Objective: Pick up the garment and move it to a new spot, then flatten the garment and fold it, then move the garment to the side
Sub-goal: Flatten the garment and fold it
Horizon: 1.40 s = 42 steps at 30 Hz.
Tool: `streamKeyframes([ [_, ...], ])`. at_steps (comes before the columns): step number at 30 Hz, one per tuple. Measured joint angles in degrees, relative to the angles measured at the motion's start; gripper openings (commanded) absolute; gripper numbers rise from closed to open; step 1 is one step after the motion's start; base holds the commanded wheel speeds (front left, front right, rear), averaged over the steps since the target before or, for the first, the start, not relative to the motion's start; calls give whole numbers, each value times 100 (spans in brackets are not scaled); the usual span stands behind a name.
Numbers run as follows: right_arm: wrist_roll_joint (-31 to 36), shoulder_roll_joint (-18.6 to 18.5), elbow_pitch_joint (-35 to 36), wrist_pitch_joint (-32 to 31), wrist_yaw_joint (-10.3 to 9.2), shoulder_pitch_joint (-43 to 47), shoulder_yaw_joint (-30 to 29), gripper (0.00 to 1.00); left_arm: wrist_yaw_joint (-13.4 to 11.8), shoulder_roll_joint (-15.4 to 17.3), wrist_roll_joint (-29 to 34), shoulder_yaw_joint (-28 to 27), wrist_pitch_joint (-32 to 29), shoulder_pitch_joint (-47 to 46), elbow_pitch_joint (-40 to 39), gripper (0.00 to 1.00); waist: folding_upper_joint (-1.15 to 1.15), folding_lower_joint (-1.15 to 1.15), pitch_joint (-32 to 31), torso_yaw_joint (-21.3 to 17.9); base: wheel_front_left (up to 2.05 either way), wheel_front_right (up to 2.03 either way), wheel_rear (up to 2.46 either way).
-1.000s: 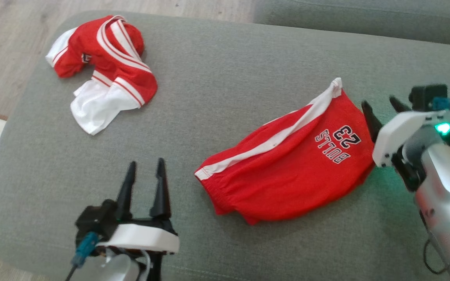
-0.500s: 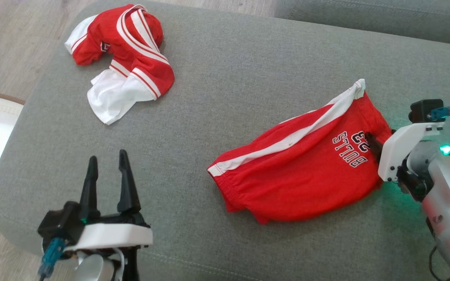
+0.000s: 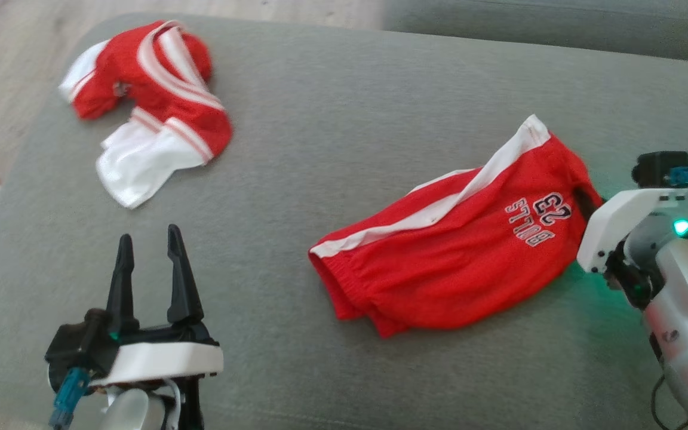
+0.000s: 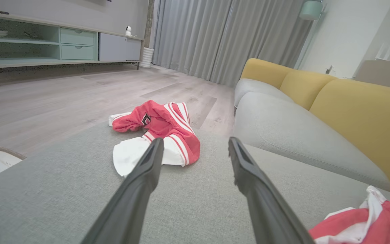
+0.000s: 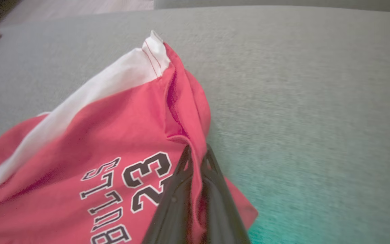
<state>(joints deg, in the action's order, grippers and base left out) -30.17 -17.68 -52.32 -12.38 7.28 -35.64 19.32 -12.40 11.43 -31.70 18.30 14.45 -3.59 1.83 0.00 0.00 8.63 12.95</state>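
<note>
Head view, seen as if standing beside the robot: the red shorts [image 3: 439, 263] lie crumpled on the grey cushion [image 3: 344, 119]. Their far right edge is caught in the right jaws, which are clenched on a fold of the hem just beside the printed "23". Right wrist view makes it plain. The two dark fingers [image 5: 176, 206] press together with a ridge of red cloth pinched between them, and the white side stripe runs from the corner above their tips down toward the lower left. A green light [image 3: 682, 227] glows on the arm behind those jaws and tints the cushion under them.

The left jaws are released, fingers [image 4: 141, 183] spread with only cushion between them. The shorts sit well off to their right, gathered end nearest, not touching. Ahead of the left jaws, past the tip of the left-hand finger, a red-and-white jersey [image 4: 157, 128] lies bunched near the cushion's far edge, well apart from the shorts. Beyond that edge is wooden floor [image 4: 63, 101], and further right a yellow-backed sofa [image 4: 361, 115].
</note>
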Motion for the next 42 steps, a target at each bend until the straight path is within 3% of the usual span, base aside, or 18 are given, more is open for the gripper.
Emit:
streamKeyframes([
  [10, 104, 121, 169, 805, 0, 549, -776, 0, -3, 7, 48, -87, 0, 56, -24, 100, 0, 0, -94, -881, 0, 0, 0],
  [21, 560, 802, 876, 1204, 0, 1465, -1836, 0, 3, 7, 49, 2, -1, 57, -12, 100, 0, 0, -96, -1803, 0, 0, 0],
  [30, 810, 1101, 1651, 1004, 0, 1598, -2132, 0, 27, -2, 49, 78, -9, 61, 80, 100, 0, 0, -205, -1633, 0, 0, 0],
  [36, 809, 1321, 2521, 651, 0, 1579, -1472, 0, 38, -144, 49, 227, -9, 248, 172, 100, 0, 0, -390, -1271, 0, 0, 0],
  [42, 569, 1384, 2744, 288, 0, 1502, -441, 0, 88, -179, 49, 255, -9, 292, 248, 100, 0, -1, -517, -916, 0, 0, 0],
])
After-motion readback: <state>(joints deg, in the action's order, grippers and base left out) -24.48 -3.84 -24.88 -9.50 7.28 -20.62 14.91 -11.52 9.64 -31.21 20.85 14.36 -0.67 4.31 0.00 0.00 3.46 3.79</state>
